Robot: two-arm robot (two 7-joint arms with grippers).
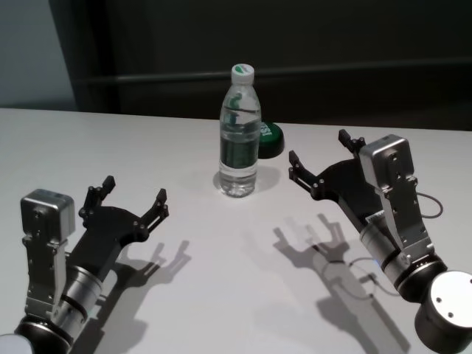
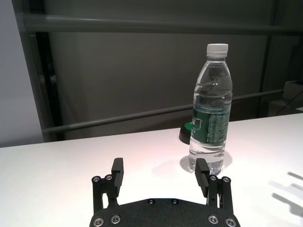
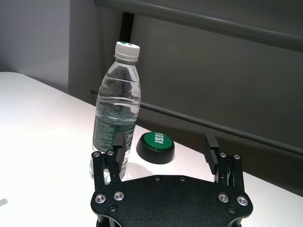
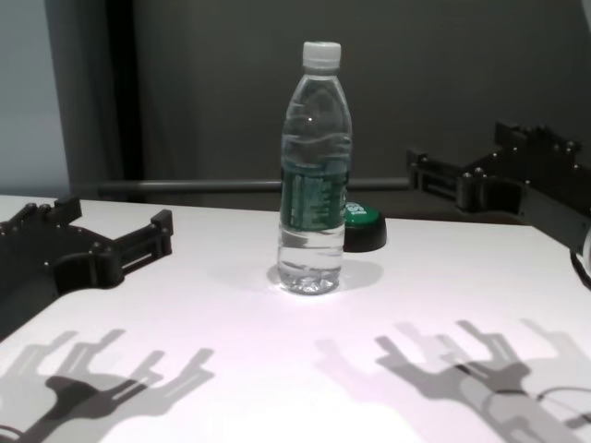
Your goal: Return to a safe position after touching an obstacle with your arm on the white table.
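Note:
The obstacle, a clear water bottle with a white cap and a dark green label, stands upright at the middle back of the white table. My left gripper hovers open and empty at the near left, well apart from the bottle. On the right, my right gripper is held raised and open with nothing in it. It is a short way from the bottle and not touching it. The chest view shows the bottle between the left gripper and the right gripper.
A low black button with a green top sits just behind and to the right of the bottle. A dark wall with horizontal rails runs behind the table's far edge. Both arms cast shadows on the tabletop in front of the bottle.

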